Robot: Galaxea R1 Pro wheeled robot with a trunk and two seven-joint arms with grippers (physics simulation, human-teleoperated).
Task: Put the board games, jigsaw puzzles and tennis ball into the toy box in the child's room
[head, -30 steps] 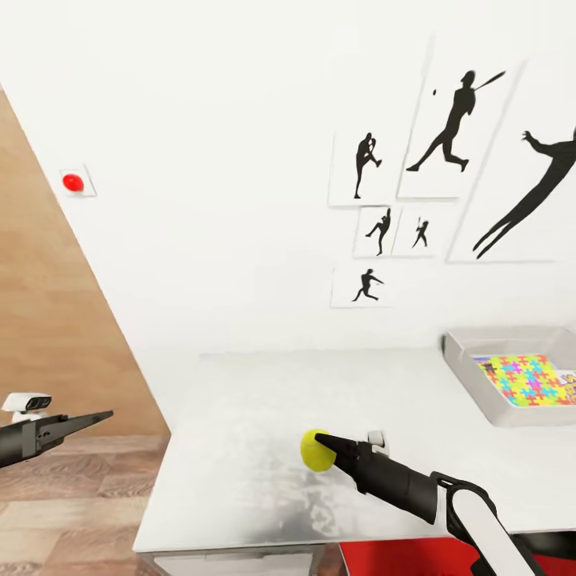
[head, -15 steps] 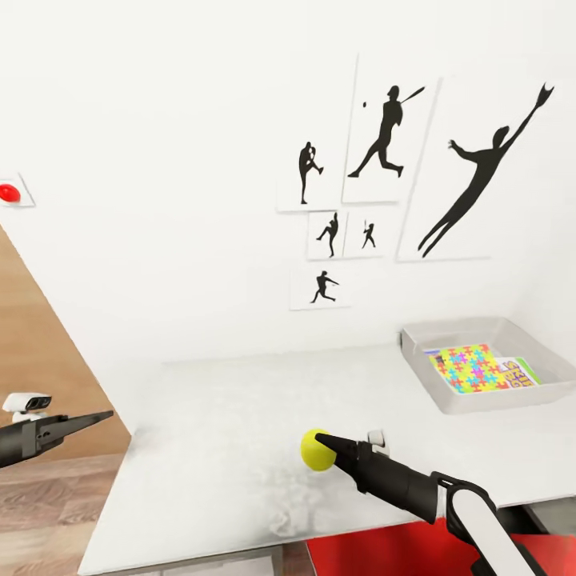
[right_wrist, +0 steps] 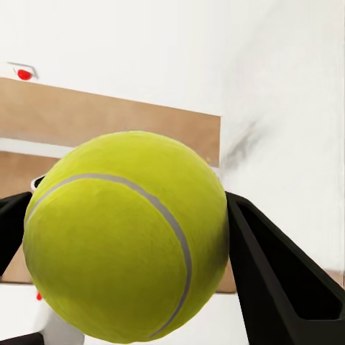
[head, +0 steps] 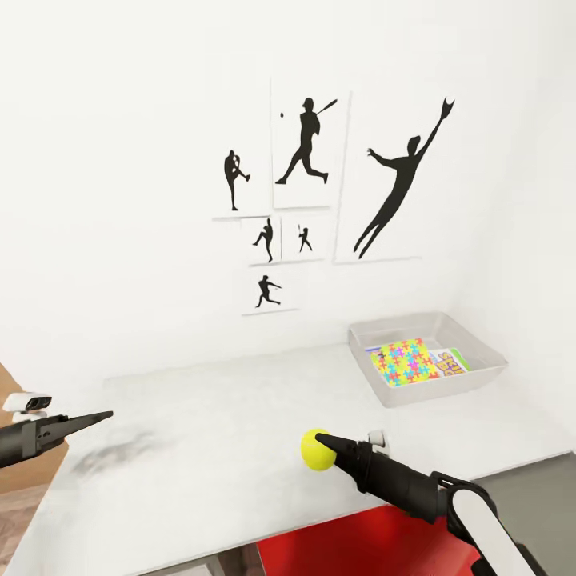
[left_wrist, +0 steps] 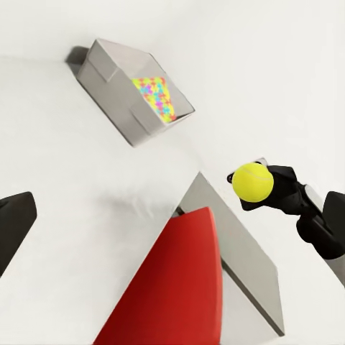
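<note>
item: round yellow-green felt tennis ball (head: 318, 450), sitting clamped between the two black fingers of the right gripper (head: 323, 445), which is clenching on it and holding it in the air above the near part of the white table top (head: 224, 432); in the right wrist view the ball (right_wrist: 126, 233) is pressing against a black finger (right_wrist: 277, 277) on either side. item: shallow grey rectangular toy box (head: 426, 354), resting on the far right corner of the table, well apart from the ball, and holding a flat multicoloured jigsaw puzzle (head: 402, 360) with another flat printed box (head: 452, 362) lying beside it. item: left gripper (head: 88, 419), reaching in over the table's left edge as a thin dark point; whether its fingers are parted or closed i cannot tell. item: red panel (head: 352, 544), showing under the table's near edge. item: black silhouette prints of ball players (head: 308, 184), hanging on the white wall behind the table.
</note>
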